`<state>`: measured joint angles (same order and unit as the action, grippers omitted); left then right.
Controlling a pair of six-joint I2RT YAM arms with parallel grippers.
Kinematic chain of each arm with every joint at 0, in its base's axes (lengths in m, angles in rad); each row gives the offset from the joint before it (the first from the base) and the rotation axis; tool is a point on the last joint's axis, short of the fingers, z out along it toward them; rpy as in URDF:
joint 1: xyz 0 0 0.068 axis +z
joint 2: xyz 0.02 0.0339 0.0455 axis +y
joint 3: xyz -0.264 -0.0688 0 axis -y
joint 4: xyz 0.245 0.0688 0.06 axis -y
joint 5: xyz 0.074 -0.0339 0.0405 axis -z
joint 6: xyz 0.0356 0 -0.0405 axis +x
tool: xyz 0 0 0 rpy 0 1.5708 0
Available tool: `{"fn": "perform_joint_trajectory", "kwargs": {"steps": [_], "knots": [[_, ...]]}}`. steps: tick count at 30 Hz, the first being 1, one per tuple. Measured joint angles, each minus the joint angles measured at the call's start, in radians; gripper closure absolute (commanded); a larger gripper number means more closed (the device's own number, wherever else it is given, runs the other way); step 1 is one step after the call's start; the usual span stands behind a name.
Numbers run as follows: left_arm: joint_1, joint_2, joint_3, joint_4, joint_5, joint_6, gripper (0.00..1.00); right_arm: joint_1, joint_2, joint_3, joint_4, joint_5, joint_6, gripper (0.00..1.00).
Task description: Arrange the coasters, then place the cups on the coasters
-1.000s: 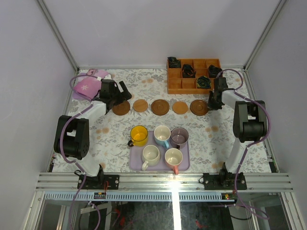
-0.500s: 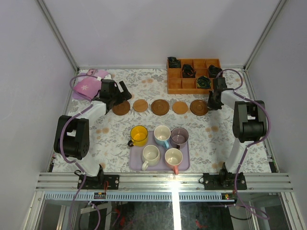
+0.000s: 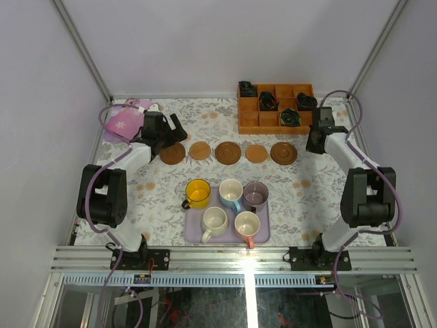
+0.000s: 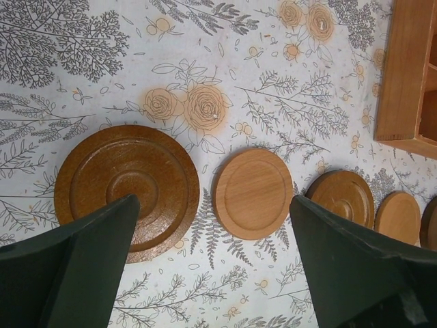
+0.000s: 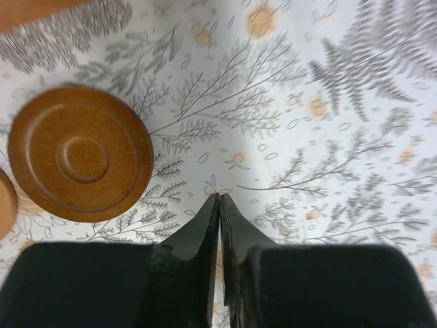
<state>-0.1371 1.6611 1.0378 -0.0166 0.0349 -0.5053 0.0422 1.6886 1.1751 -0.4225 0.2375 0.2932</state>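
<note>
While the coasters (image 3: 228, 152) lie aligned, five cups (image 3: 231, 193) fill the tray (image 3: 193, 236).

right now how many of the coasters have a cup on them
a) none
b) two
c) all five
a: all five coasters lie bare in a row across the table, while the cups stand grouped nearer the arms, apart from them.

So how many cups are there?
5, together at the lavender tray: yellow cup, light blue cup and greyish-purple cup in the back row, cream-white cup and pink cup in front. None seems hidden.
</note>
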Motion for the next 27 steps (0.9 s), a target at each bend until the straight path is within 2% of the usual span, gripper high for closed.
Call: {"fn": "perform_joint_trajectory", "kwargs": {"steps": [4, 6, 11, 15, 17, 20, 24, 27], "knots": [[0.000, -0.003, 0.006, -0.005, -0.014, 0.023, 0.06, 0.000, -0.096, 0.009, 0.007, 0.063, -0.017, 0.73], [0.000, -0.008, 0.011, -0.007, -0.022, 0.034, 0.06, 0.000, -0.133, 0.021, 0.024, 0.089, -0.032, 0.62], [0.000, -0.045, 0.014, -0.008, -0.051, 0.063, 0.04, -0.007, -0.194, 0.039, 0.101, 0.120, -0.062, 0.29], [0.005, -0.079, 0.015, -0.008, -0.071, 0.088, 0.03, -0.018, -0.226, 0.039, 0.155, 0.125, -0.057, 0.10], [0.009, -0.097, 0.015, -0.008, -0.081, 0.100, 0.02, -0.026, -0.247, 0.035, 0.190, 0.132, -0.052, 0.06], [0.017, -0.132, 0.013, -0.007, -0.089, 0.113, 0.01, -0.036, -0.281, 0.031, 0.224, 0.139, -0.045, 0.05], [0.026, -0.174, 0.010, -0.008, -0.092, 0.117, 0.00, -0.040, -0.300, 0.033, 0.242, 0.124, -0.042, 0.10], [0.027, -0.209, 0.002, -0.014, -0.086, 0.111, 0.00, -0.041, -0.300, 0.034, 0.222, 0.055, -0.042, 0.16]]}}
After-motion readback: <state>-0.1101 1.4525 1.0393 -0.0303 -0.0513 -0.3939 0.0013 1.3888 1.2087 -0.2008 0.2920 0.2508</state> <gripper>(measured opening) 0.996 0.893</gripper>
